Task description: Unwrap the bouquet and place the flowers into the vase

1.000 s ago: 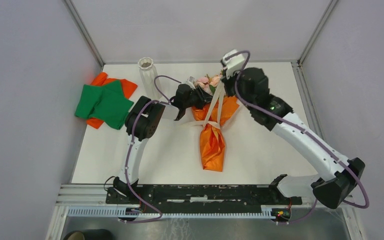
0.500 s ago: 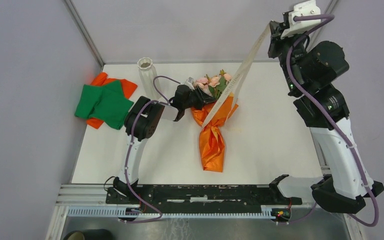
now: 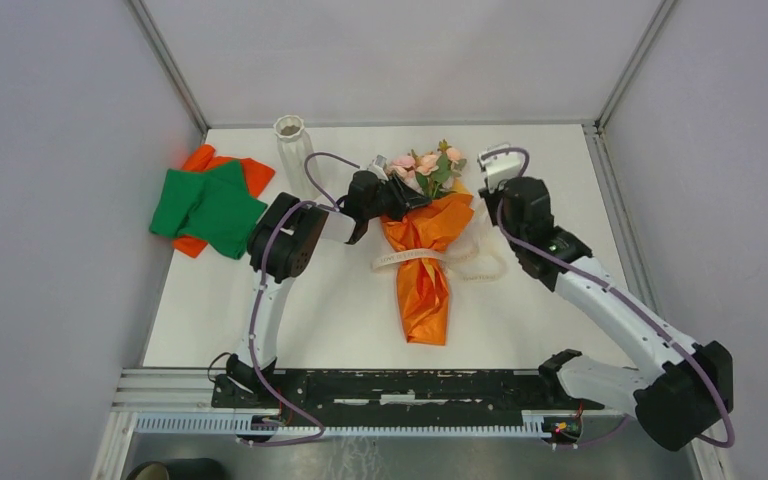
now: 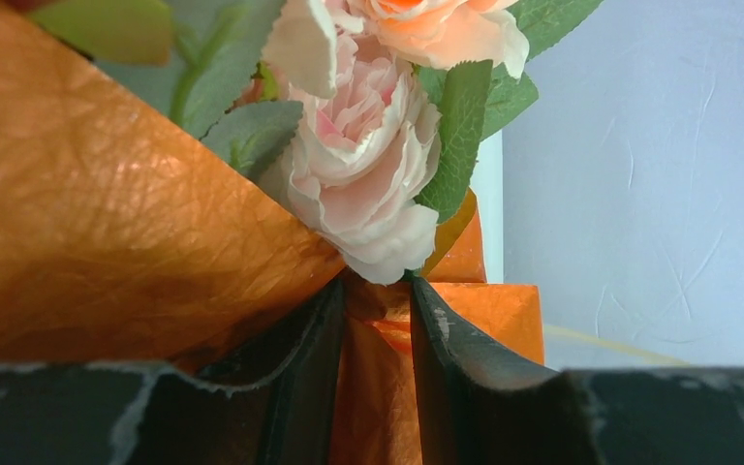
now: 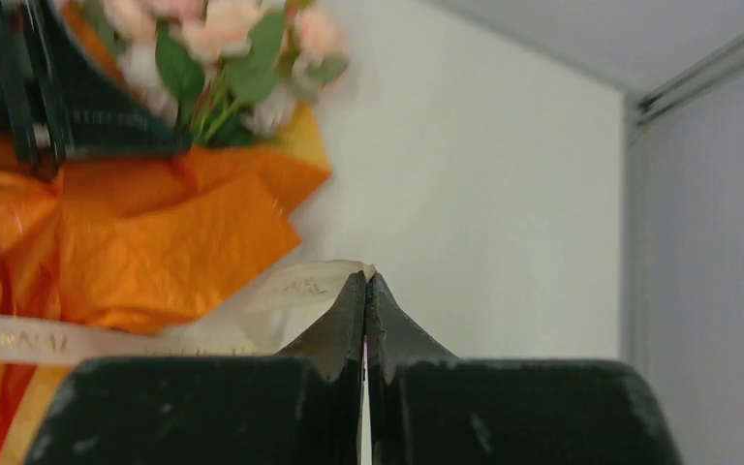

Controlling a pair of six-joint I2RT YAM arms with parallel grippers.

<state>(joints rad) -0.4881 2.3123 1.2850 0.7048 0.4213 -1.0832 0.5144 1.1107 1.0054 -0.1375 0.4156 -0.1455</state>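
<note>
White worktop [image 3: 340,300] inside grey walls: the bouquet [image 3: 425,290] is laid at centre frame, its long axis running top to bottom, flowers [image 3: 428,165] uppermost. Its orange paper [image 4: 107,223] is clamped by the left tool [image 4: 373,286] beside the flowers. The right tool [image 5: 365,281], closed, is seen just right of it, a cream ribbon [image 5: 300,286] at its tips.

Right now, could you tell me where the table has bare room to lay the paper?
Bare table lies along the near edge, between the left arm and the bouquet, and nearside of the green cloth. The far right corner is free. Crowded: from the vase across the flowers to the ribbon.
</note>
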